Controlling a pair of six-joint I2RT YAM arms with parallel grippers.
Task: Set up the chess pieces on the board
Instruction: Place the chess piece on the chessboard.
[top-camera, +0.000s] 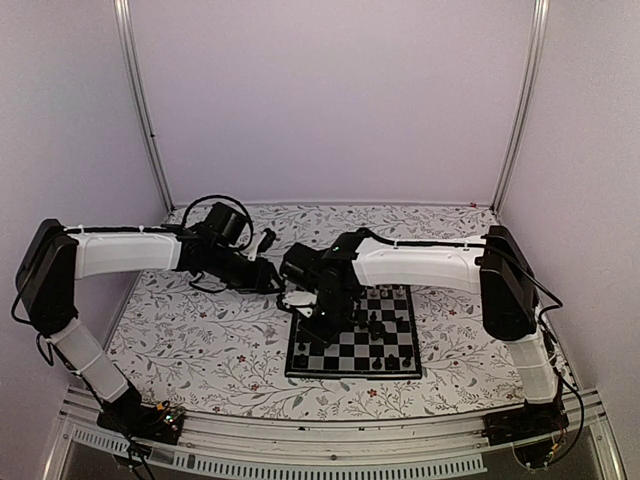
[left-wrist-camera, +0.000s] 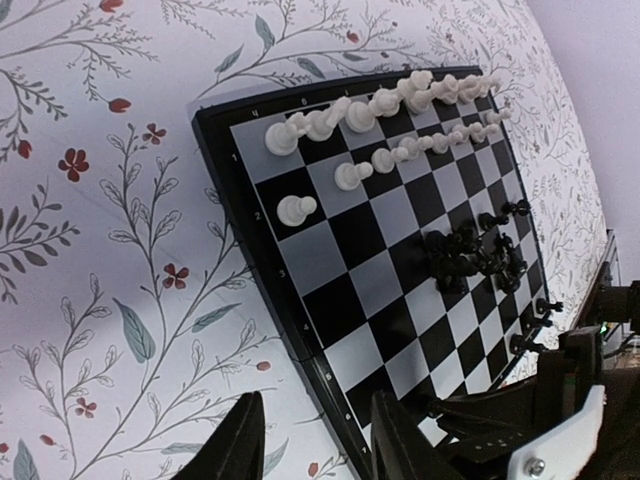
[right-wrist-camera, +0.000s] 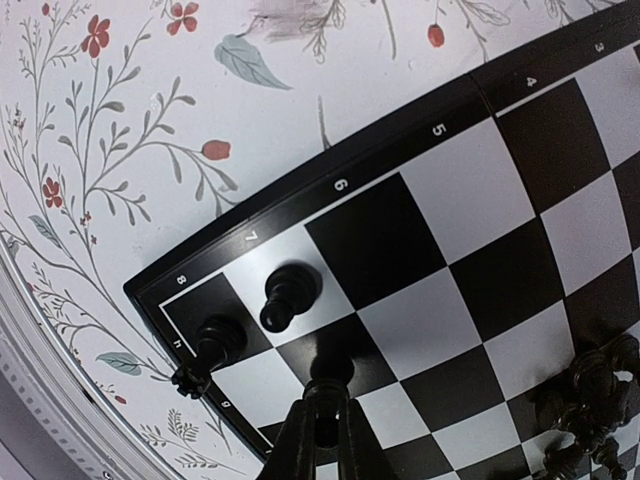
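Note:
The board (top-camera: 345, 357) lies right of the table's middle. In the left wrist view, white pieces (left-wrist-camera: 385, 100) stand in two rows at the board's (left-wrist-camera: 330, 260) far end, and a cluster of black pieces (left-wrist-camera: 470, 250) lies mid-board. My right gripper (right-wrist-camera: 328, 425) is shut on a black pawn (right-wrist-camera: 331, 375) held upright just above a dark square near the board's corner (right-wrist-camera: 160, 295). Beside it stand a black pawn (right-wrist-camera: 288, 293) and a black rook (right-wrist-camera: 215, 343). My left gripper (left-wrist-camera: 315, 445) is open and empty, hovering over the board's left edge.
The floral table cover (top-camera: 200, 340) surrounds the board. Both arms meet over the board's far left corner, the left gripper (top-camera: 278, 280) close to the right gripper (top-camera: 322, 322). More black pieces (right-wrist-camera: 590, 400) lie bunched at the right wrist view's lower right.

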